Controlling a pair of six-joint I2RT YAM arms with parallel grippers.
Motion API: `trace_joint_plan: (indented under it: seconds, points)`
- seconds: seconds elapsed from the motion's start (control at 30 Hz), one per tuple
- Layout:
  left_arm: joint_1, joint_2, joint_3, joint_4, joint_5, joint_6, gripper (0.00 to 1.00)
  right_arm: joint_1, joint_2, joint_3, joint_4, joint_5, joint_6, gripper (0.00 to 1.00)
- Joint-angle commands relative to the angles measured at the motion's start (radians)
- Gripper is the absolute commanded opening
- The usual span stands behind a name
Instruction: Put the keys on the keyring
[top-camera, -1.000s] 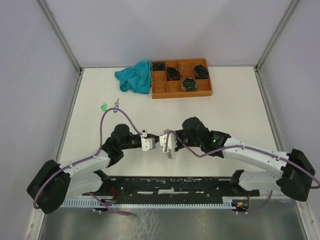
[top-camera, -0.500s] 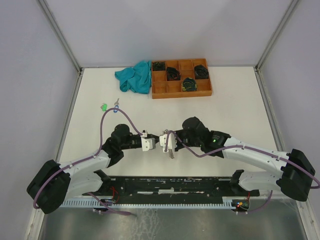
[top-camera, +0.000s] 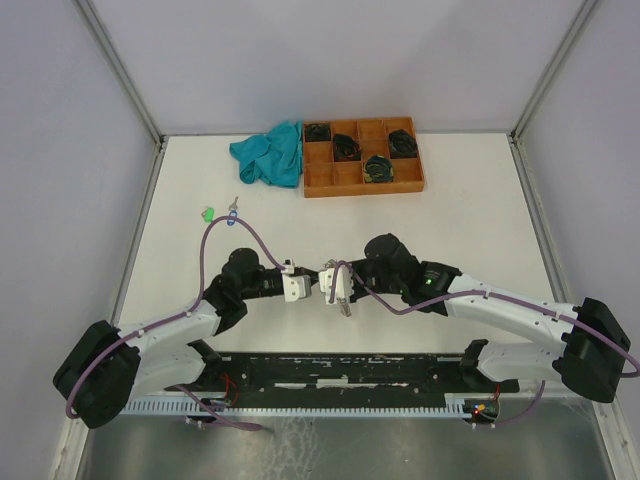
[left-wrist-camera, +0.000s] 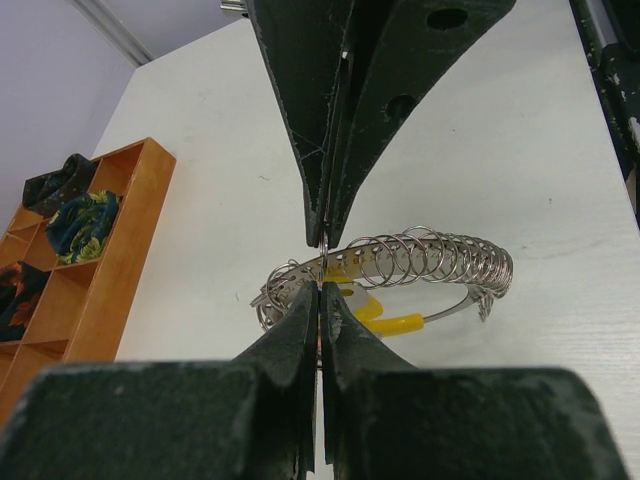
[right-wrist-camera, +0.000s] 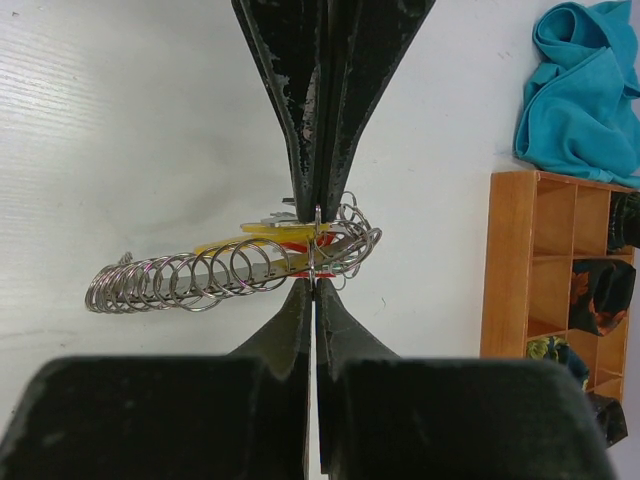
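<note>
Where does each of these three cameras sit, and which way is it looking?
Top external: fixed high behind the arm bases, looking down over the table; both arms show, left gripper and right gripper meeting mid-table.
Left wrist: rides the left arm, looking along its own shut fingers at the keyring, orange tray to its left.
Right wrist: rides the right arm, looking along its shut fingers at the keyring; orange tray and teal cloth to its right.
Shared: both wrist views show keyring and orange tray.
</note>
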Motion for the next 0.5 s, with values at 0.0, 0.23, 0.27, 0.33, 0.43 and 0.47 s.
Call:
trace_joint_plan:
  seconds: [0.0, 0.23, 0.27, 0.33, 0.43, 0.47]
  points:
    - [-0.003, -0.015, 0.028, 0.037, -0.015, 0.021, 0.03, 0.005, -0.013, 0.037, 0.043, 0.013, 0.014, 0.01]
    - [-0.004, -0.010, 0.032, 0.037, -0.003, 0.022, 0.03, 0.006, -0.011, 0.040, 0.043, 0.008, 0.015, 0.01]
    - [-0.003, -0.008, 0.032, 0.037, 0.001, 0.021, 0.03, 0.006, -0.010, 0.040, 0.042, 0.008, 0.015, 0.01]
    - [-0.003, -0.007, 0.033, 0.037, 0.008, 0.021, 0.03, 0.006, -0.009, 0.042, 0.043, 0.010, 0.016, 0.01]
    - [-0.003, -0.008, 0.033, 0.037, 0.011, 0.021, 0.03, 0.006, -0.006, 0.043, 0.043, 0.015, 0.017, 0.01]
    - [-0.003, -0.006, 0.033, 0.037, 0.013, 0.022, 0.03, 0.005, -0.007, 0.043, 0.043, 0.015, 0.017, 0.01]
